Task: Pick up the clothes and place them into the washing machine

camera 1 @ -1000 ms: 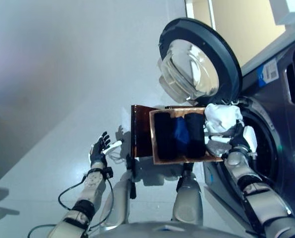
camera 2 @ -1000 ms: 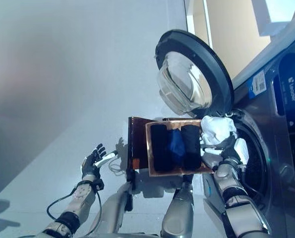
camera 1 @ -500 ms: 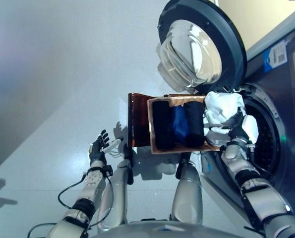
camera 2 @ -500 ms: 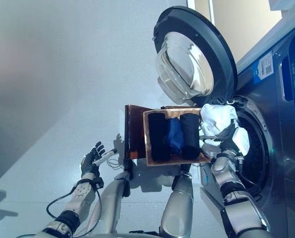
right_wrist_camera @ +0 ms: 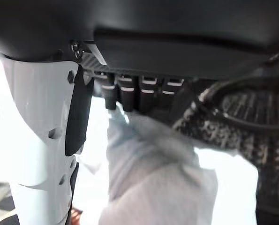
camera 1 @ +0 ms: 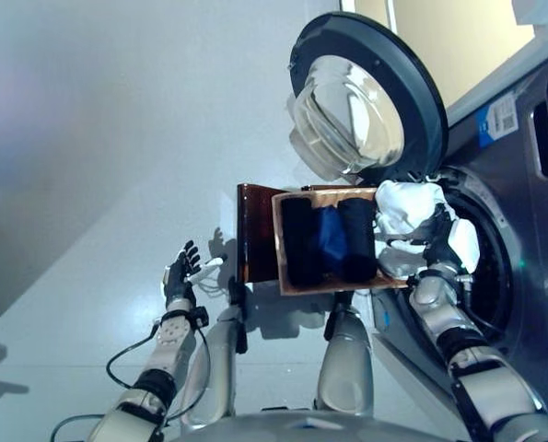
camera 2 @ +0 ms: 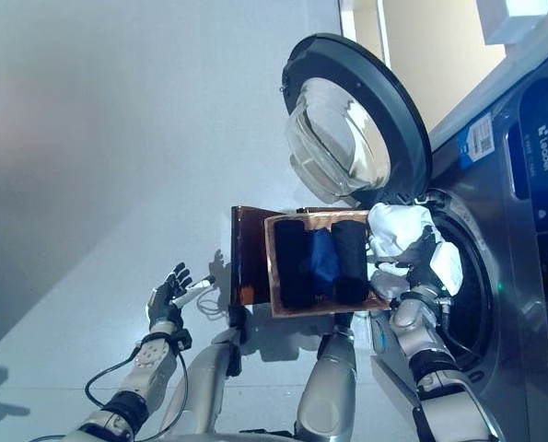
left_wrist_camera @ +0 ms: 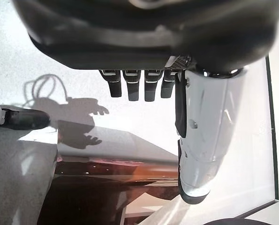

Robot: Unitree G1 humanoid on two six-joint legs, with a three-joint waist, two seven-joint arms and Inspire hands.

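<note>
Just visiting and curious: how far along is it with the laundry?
Done: washer door stands open. In hand: nothing yet, the right hand is open at a white garment at the drum opening. Left: dark and blue clothes fill the basket. Left hand idles open.

Silver-grey jointed arms, dark hands point(camera 1: 180, 279), white thumb covers

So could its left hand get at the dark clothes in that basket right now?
Probably yes: the left hand is open and empty, and the dark clothes lie uncovered in the basket, though it must cross over from the floor side.
</note>
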